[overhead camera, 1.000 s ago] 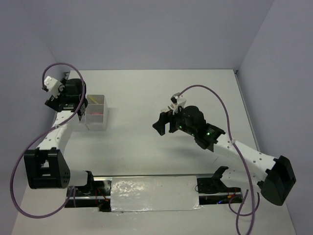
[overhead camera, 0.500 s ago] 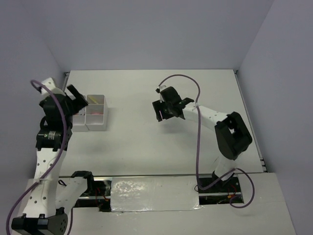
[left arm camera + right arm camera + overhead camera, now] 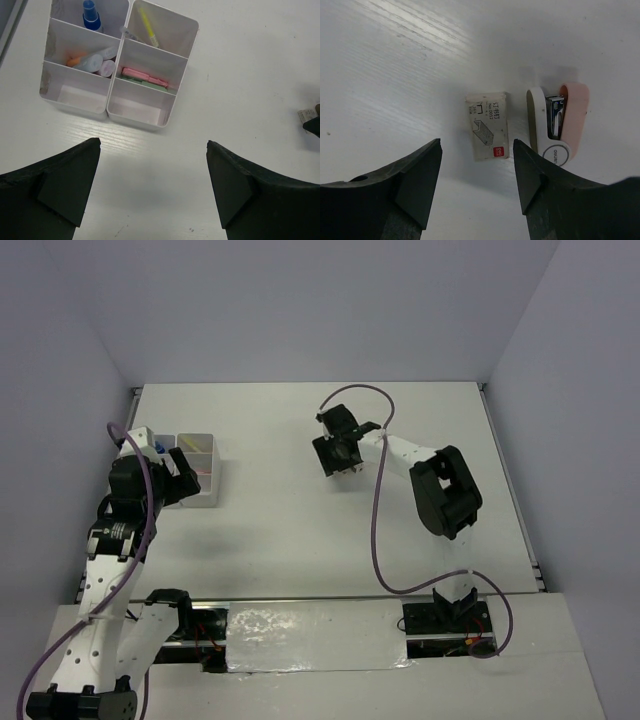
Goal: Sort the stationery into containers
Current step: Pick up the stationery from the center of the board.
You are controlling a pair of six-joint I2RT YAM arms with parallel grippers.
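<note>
I am holding the right gripper [image 3: 477,145], jaws apart, astride the staple box [image 3: 487,125] to pinch it, the left gripper [image 3: 154,145] hanging spread.

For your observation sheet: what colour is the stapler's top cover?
Stapler cover: pale pink, clearest in the right wrist view.

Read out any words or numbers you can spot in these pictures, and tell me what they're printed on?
"No.0012": on the small white staple box, next to Chinese characters I can't make out.
Red logo on that box: too small to read.
"deli", probably: on the round badge of the pink-and-white stapler.
White organizer and its contents: no readable text.
</note>
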